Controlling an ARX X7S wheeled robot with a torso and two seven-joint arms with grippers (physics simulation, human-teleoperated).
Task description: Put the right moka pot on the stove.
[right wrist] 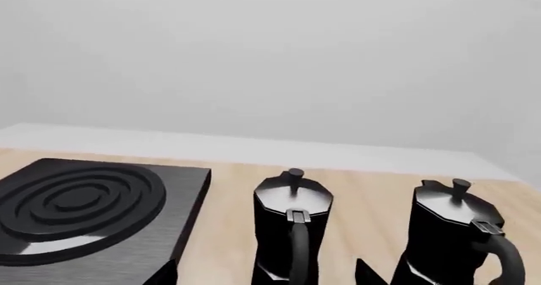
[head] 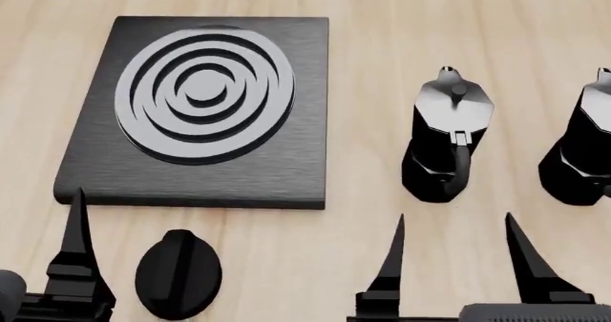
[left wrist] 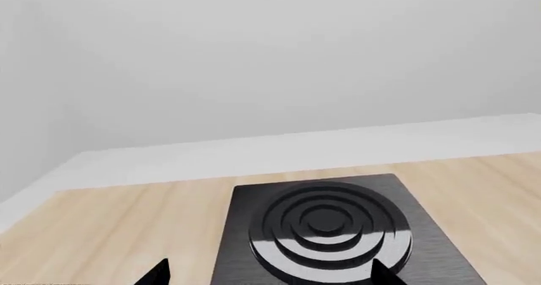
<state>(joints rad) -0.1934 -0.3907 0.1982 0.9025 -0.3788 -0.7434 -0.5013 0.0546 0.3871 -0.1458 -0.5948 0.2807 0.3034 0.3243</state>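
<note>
Standing upright on the wooden bench (head: 382, 21), well apart from the stove (head: 205, 107): the right moka pot (head: 582, 147), cut off at the head view's edge, beside the left moka pot (head: 447, 139). Spread wide, holding nothing: right end effector (head: 456, 261). Left end effector (head: 81, 265) beside the round knob (head: 179, 272); spread wide.
</note>
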